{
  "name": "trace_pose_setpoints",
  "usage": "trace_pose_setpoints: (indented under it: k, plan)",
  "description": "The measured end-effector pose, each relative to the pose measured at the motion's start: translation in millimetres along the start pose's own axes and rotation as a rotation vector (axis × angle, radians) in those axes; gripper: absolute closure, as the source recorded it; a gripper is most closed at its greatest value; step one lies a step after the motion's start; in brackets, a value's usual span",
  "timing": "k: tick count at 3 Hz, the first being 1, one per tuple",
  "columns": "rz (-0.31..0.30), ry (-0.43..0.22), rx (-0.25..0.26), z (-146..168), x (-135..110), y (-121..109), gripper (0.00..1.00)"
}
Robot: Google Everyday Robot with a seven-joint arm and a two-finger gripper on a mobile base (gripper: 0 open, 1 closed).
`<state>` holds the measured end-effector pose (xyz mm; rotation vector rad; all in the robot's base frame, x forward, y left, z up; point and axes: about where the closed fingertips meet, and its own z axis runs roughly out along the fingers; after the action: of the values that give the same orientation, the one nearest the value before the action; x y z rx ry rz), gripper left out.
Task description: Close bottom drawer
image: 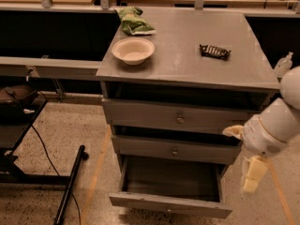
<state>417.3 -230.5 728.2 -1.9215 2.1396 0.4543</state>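
The grey cabinet (187,69) has three drawers. The bottom drawer (171,204) is pulled far out and its inside looks bare; its knob is just visible. The middle drawer (174,151) and top drawer (180,119) each stick out a little. My white arm comes in from the right. Its gripper (250,176) hangs pointing down at the cabinet's right front corner, beside and above the right end of the bottom drawer's front, and touches nothing.
On the cabinet top lie a white bowl (133,50), a green bag (134,22) and a dark snack bar (215,51). A black stand with a cable (70,186) stands on the floor at left. A clear bottle (284,64) is behind at right.
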Motion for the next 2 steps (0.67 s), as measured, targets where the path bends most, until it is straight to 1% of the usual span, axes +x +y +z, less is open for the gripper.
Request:
trace_pose_setpoints:
  k: [1, 2]
  plan:
    - [-0.059, -0.009, -0.005, 8.6, 15.3, 4.9, 0.0]
    - [-0.064, -0.007, -0.005, 7.4, 12.6, 4.2, 0.0]
